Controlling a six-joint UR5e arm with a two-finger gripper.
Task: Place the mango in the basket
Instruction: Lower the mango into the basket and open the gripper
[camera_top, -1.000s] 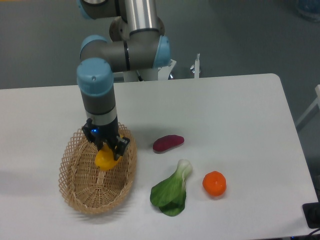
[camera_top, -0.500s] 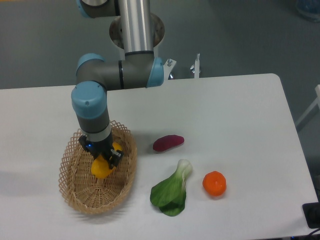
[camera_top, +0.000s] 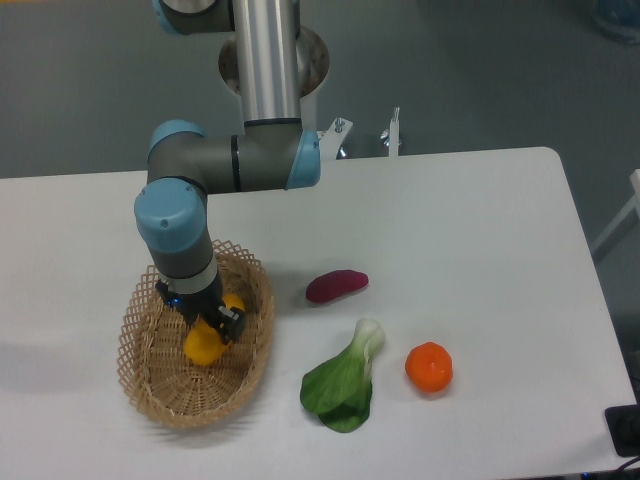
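Note:
The yellow-orange mango (camera_top: 206, 340) is inside the tan wicker basket (camera_top: 150, 385) at the front left of the table. My gripper (camera_top: 207, 322) reaches down into the basket from above, and its dark fingers are closed around the mango's upper part. The mango sits low, near the basket's floor; I cannot tell whether it touches it. The gripper hides the mango's top.
A purple-red oblong (camera_top: 337, 285) lies right of the basket. A green leafy bok choy (camera_top: 345, 380) lies in front of it, and a round orange fruit (camera_top: 429, 366) lies to its right. The arm's base stands behind the table's far edge.
The gripper has moved down and slightly left with the mango, from the basket's upper rim into its interior.

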